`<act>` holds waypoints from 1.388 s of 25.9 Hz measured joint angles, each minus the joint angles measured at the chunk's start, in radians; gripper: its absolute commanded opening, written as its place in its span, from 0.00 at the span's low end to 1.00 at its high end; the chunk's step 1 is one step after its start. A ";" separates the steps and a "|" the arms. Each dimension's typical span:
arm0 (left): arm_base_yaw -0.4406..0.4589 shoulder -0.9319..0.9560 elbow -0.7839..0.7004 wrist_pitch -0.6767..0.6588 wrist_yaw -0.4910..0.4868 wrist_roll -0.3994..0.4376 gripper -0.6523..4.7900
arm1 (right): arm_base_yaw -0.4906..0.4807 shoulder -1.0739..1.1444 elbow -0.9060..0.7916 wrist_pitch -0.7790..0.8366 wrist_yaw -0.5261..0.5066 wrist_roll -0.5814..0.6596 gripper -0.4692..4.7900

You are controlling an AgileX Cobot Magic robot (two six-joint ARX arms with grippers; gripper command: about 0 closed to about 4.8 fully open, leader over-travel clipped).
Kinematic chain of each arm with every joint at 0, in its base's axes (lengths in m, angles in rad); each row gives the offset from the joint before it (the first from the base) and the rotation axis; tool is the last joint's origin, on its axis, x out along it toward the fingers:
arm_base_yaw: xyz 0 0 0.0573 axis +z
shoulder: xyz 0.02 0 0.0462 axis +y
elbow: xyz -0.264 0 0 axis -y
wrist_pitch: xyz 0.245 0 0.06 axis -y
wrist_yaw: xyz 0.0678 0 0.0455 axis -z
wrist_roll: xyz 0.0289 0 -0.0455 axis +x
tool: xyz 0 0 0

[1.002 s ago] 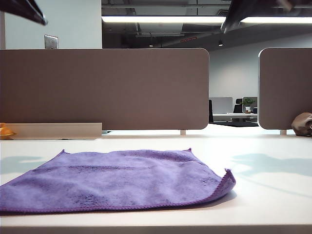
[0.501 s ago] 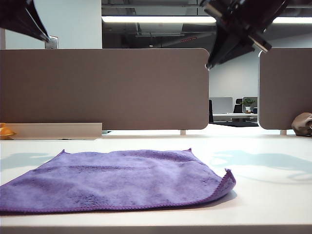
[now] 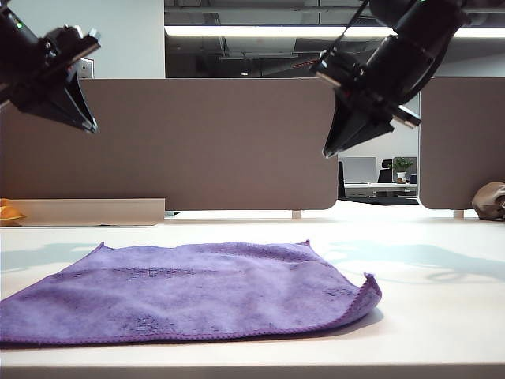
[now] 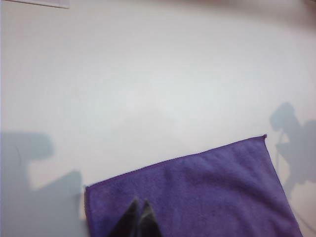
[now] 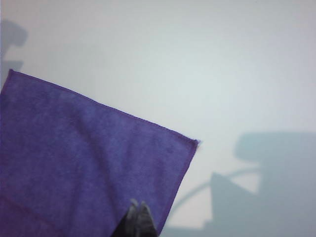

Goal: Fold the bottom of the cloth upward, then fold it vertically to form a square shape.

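Observation:
The cloth [image 3: 189, 288], a purple fuzzy towel with a stitched hem, lies flat on the white table [image 3: 442, 316]; its right near corner curls up a little. High above its left side hangs my left gripper [image 3: 88, 126], shut and empty, with the cloth [image 4: 197, 192] below its tips [image 4: 139, 202]. My right gripper [image 3: 327, 152] hangs high above the cloth's right side, also shut and holding nothing. In the right wrist view the cloth [image 5: 84, 163] spreads under the tips [image 5: 138, 203], close to its hemmed edge.
Grey divider panels [image 3: 170, 142] stand behind the table. A low beige tray [image 3: 87, 212] sits at the back left beside a small orange thing [image 3: 9, 213]. A brownish-grey lump [image 3: 489, 200] rests at the far right.
Both arms have come down from the top of the view, so both grippers now show fully above the cloth. The cloth has not moved.

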State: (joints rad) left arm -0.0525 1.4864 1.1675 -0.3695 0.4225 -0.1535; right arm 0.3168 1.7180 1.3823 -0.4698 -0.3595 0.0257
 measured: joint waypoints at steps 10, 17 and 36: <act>0.000 0.130 0.000 0.098 0.014 0.003 0.28 | -0.003 0.108 0.017 0.113 -0.053 0.157 0.23; 0.000 0.195 0.000 0.103 0.047 0.003 0.28 | -0.003 0.151 0.060 0.121 -0.088 0.263 0.30; 0.000 0.214 0.000 -0.013 0.002 -0.003 0.28 | -0.008 0.210 0.077 0.104 -0.090 0.317 0.29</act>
State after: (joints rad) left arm -0.0525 1.7008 1.1675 -0.3828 0.4244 -0.1570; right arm 0.3084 1.9282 1.4593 -0.3656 -0.4492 0.3431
